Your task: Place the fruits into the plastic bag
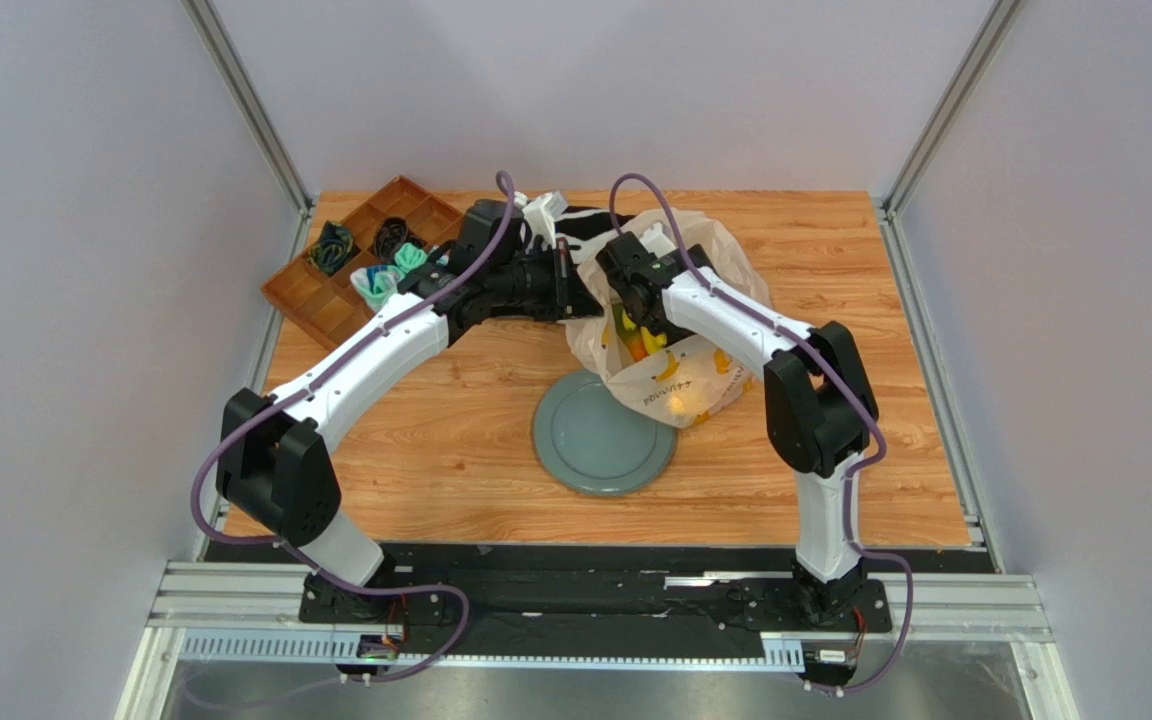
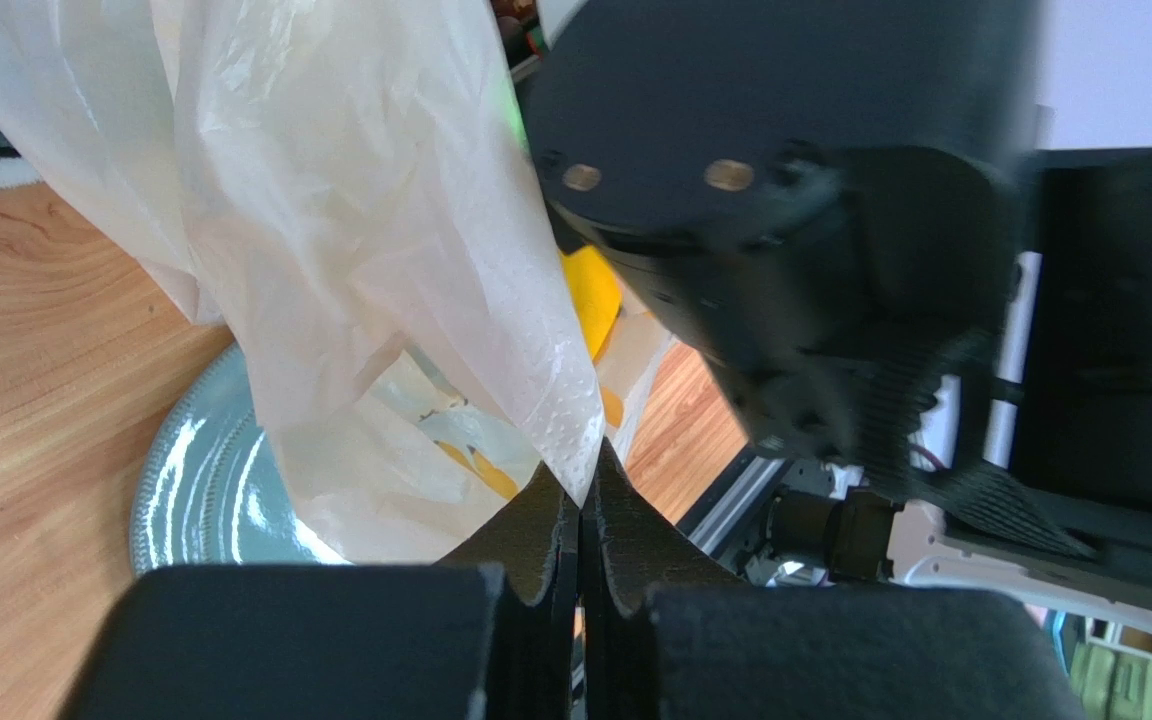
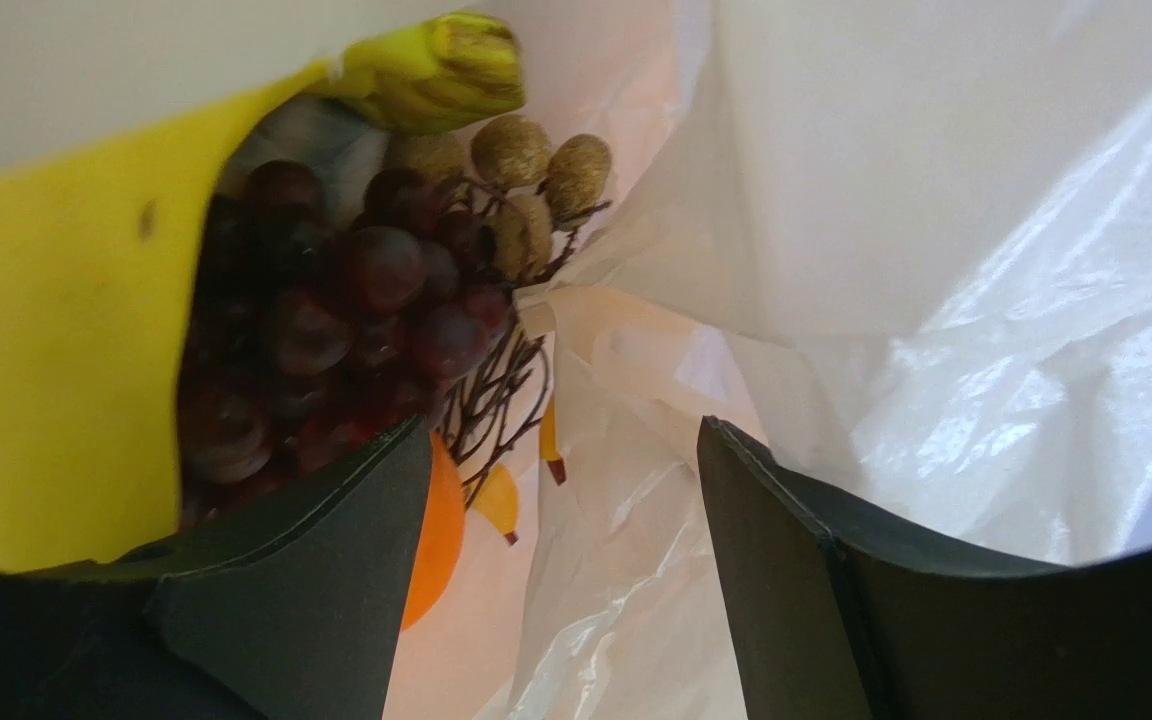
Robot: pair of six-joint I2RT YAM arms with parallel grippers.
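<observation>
Two arms meet over the plastic bag [image 1: 687, 338], which sits right of ctr on the wooden worktop [image 1: 447, 435]. Its near side reaches the far rim of a round grey plate [image 1: 597, 450], though the top cam cannot settle whether it touches or overlaps. The left tool [image 2: 582, 503] is clamped on a fold of the bag's thin film, fingers pressed together w/ the plastic drawn up from them in a crinkled sheet. The plate's rim shows beside and below that sheet. The right tool [image 3: 564, 435] is down inside the bag's mouth, its two dark fingers [image 3: 312, 600] spread apart, w/ pale film, bare stems and an orange edge seen in the gap btwn them. The right wrist cam shows fruit already inside: dark purple grapes [image 3: 342, 330] on their stems and rough-skinned tan round fruits [image 3: 530, 165] just beyond them. A yellow banana [image 3: 56, 345] is pressed along the left side, greenish tip at the top. An orange patch [image 3: 440, 525] peeks from behind the left-hand finger — fruit or print, cannot tell. At far left of the worktop sits a wooden compartment tray [image 1: 364, 255] holding small dark and green items, well apart from the bag. A black-and-white cloth [image 1: 575, 222] pokes out just behind the bag — partly hidden by the arms.
</observation>
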